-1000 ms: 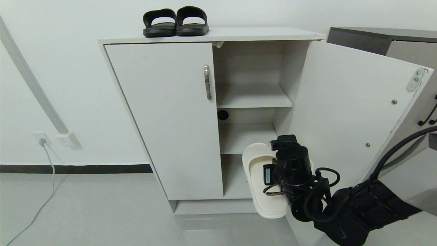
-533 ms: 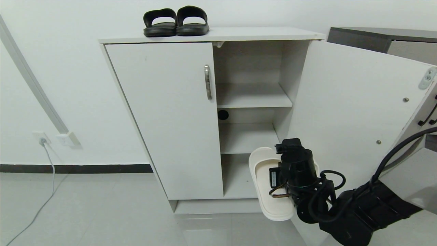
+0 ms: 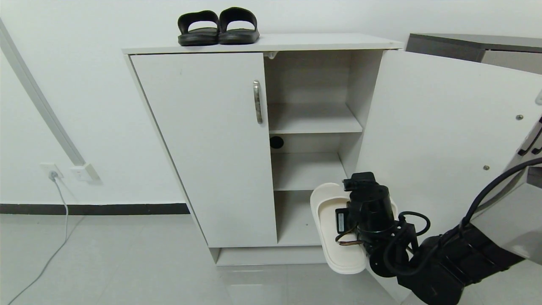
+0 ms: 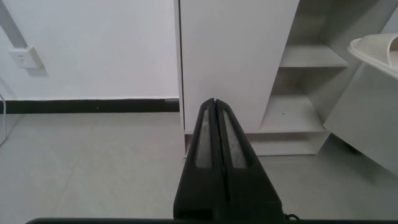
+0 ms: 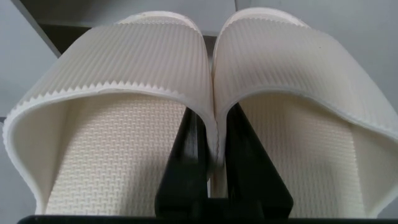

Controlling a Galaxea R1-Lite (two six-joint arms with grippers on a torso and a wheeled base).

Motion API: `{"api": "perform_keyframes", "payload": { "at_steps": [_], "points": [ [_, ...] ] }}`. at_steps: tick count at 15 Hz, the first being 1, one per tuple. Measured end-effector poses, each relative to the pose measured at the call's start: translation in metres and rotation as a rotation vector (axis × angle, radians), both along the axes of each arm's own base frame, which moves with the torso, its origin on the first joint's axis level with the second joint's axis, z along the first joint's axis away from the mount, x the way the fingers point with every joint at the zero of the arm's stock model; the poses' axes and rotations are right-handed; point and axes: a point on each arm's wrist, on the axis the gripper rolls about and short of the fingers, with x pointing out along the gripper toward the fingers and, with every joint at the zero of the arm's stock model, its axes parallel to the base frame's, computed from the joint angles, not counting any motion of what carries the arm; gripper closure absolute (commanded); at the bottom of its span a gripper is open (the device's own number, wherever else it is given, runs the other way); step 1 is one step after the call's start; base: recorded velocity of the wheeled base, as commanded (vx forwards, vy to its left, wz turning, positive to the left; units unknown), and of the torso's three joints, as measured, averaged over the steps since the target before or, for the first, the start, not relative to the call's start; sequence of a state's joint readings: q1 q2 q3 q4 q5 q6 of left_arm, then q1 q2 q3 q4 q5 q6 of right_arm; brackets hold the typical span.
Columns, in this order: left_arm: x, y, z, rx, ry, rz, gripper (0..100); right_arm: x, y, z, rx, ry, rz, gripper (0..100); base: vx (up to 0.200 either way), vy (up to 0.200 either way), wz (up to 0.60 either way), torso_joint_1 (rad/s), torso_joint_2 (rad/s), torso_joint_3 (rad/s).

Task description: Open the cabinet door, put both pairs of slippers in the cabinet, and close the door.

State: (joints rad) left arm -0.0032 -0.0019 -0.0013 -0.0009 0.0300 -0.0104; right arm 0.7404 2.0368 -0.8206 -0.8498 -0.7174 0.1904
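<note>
Carries the white slippers (image 3: 328, 228) as a pair, side by side, in the air just in front of the lowest compartment (image 3: 292, 220) of the cabinet (image 3: 203, 148), toes toward the opening and not yet inside. Grips them with the right gripper (image 5: 216, 140), its fingers (image 5: 186, 168) clenched on the two inner strap edges where they meet (one pinch for both shoes). Looks like light moulded foam, with ribbed straps and textured footbeds: probably springy, a little bendy, nothing fragile. Likely to sag or splay at the outer sides, being pinched only along the touching edges. Best taken hold of right there, deep on the straps, and set down flat before letting go. Close beside the arm, to the right, the open door (image 3: 432, 140), swung wide. To the left, the other door (image 3: 211, 169), shut. Up on the cabinet top (image 3: 317, 41), well apart from all this, the black slippers (image 3: 218, 27), not yet put away. Back from the cabinet, above the floor (image 4: 93, 162), the left gripper (image 4: 214, 124), fingers pressed together on nothing.
</note>
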Motion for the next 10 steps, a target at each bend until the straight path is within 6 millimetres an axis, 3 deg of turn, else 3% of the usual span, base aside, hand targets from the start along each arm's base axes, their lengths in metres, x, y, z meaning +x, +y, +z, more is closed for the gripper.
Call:
{"api": "perform_keyframes", "payload": {
  "at_steps": [3,6,10],
  "points": [
    [0.0,0.0,0.0,0.0,0.0,0.0,100,-0.002,0.001,0.0,0.004,-0.003,0.009,100,0.0,0.0,0.0,0.0,0.0,0.0],
    [0.0,0.0,0.0,0.001,0.0,0.0,100,-0.01,0.016,0.005,0.059,-0.027,0.116,100,0.0,0.0,0.0,0.0,0.0,0.0],
    [0.0,0.0,0.0,0.003,0.001,0.0,100,0.0,0.029,0.001,0.081,-0.036,0.137,100,0.0,0.0,0.0,0.0,0.0,0.0]
  ]
}}
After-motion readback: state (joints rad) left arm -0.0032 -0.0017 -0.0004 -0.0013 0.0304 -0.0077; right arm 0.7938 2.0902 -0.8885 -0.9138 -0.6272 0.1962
